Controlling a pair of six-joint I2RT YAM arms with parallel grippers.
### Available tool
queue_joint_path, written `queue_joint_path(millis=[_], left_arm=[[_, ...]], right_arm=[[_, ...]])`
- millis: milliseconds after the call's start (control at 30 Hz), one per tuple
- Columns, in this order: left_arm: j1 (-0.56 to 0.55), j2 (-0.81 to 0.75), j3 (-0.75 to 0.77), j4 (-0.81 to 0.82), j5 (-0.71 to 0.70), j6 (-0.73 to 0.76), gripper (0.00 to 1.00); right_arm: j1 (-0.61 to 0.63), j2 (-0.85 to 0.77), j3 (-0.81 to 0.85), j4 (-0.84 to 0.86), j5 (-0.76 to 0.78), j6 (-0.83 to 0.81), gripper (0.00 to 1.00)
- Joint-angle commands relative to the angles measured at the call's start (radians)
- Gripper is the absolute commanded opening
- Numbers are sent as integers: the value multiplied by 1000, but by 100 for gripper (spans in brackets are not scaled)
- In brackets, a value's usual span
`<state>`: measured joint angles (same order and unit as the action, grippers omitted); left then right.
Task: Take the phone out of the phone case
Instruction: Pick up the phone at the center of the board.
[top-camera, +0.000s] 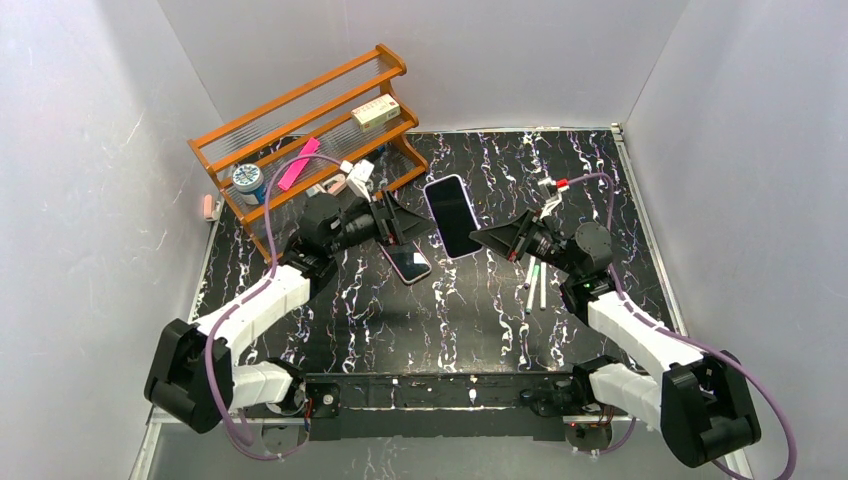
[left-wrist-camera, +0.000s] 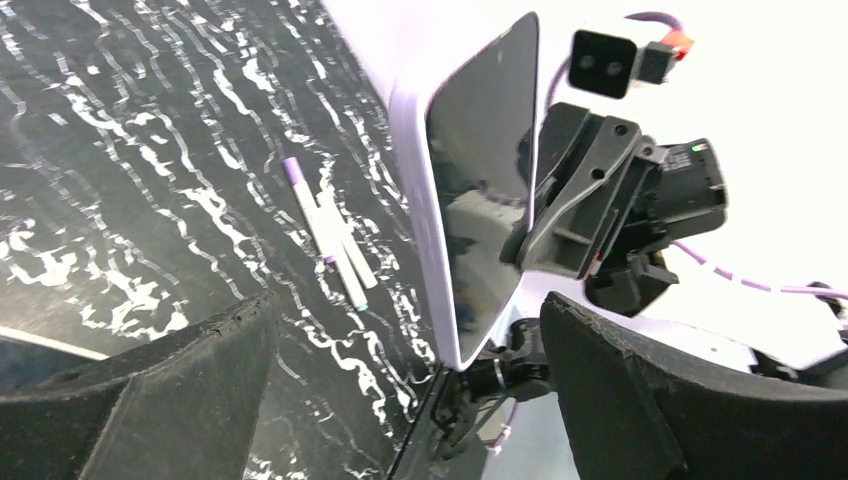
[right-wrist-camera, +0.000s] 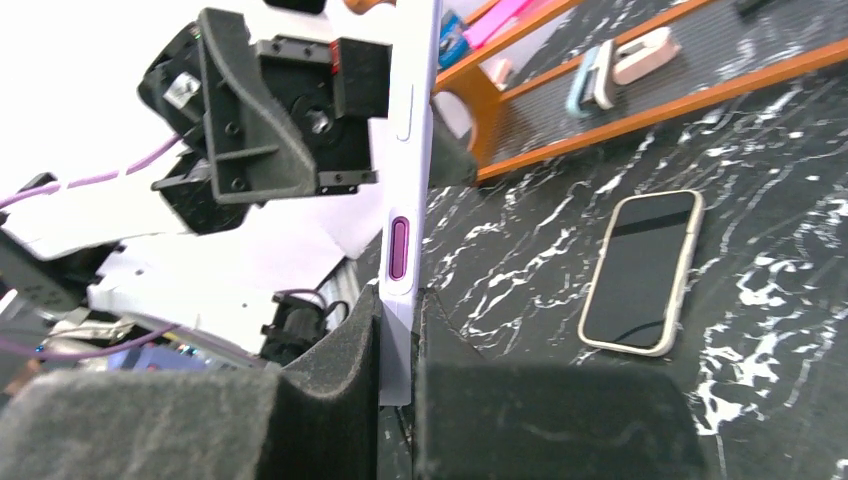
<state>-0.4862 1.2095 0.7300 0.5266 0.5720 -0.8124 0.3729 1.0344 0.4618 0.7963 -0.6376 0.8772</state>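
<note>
Grip status: my right pincer (right-wrist-camera: 398, 345) is clamped narrow on one edge of the lilac phone case (right-wrist-camera: 408, 150). It holds the case at a tilt, clear of the table (top-camera: 470, 320), so both faces stay reachable. The phone (left-wrist-camera: 480, 200) appears to be seated in the case, its dark screen turned toward my left pincer (left-wrist-camera: 405, 330). That pincer is spread wide and grips nothing, with the case framed between its fingers. I judge this as readiness to pinch or push the phone free. A second handset (right-wrist-camera: 640, 270) lies flat on the table, well apart from the grip. Extraction is not yet done.
</note>
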Motion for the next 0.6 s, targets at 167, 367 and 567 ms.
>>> queue_joint_path(millis=[167,367,567], left_arm=[[-6,98,98,241,99,-164,91],[-23,163,130,340,158,-241,75],[-31,167,99,378,171,-254,40]], right_arm=[[-2,64,74,325,-164,148,1],[-2,137,104,394,-200,192,1],[-2,179,123,397,-212,187,1]])
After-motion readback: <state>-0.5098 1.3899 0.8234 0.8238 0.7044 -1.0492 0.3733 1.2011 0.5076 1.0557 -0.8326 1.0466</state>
